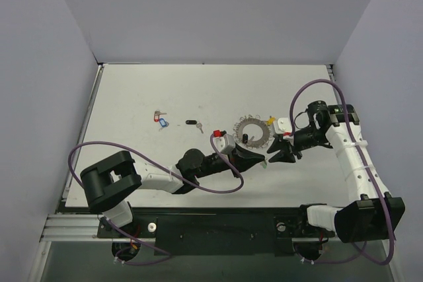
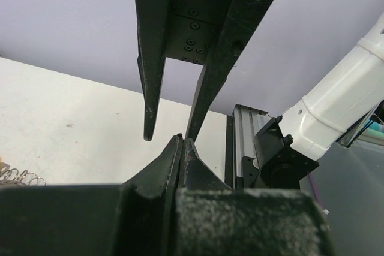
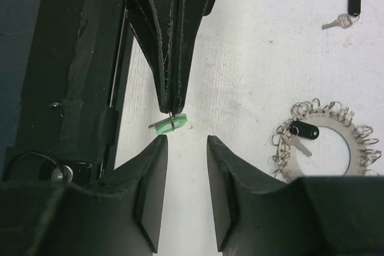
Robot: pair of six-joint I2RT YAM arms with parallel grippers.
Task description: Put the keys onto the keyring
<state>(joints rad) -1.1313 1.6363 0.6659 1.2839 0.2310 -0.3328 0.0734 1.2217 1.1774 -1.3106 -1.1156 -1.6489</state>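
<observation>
My left gripper [image 1: 260, 160] is shut on the small ring of a green-tagged key [image 3: 172, 123], which hangs well above the table. Tip to tip with it, my right gripper [image 3: 185, 142] stands open; its left fingertip is just below the green key and nothing lies between its fingers. The keyring [image 3: 327, 148], a silvery ring fringed with small loops, lies flat to the right with a black-tagged key [image 3: 303, 130] on it. From above, the keyring [image 1: 253, 131] shows a yellow tag [image 1: 271, 121]. In the left wrist view my left gripper [image 2: 182, 142] is pressed shut and the green key is hidden.
A loose black-tagged key [image 1: 193, 123] lies left of the keyring, and red- and blue-tagged keys [image 1: 160, 121] lie farther left. The black mounting rail [image 1: 218, 232] runs along the table's near edge. Purple cables loop from both arms.
</observation>
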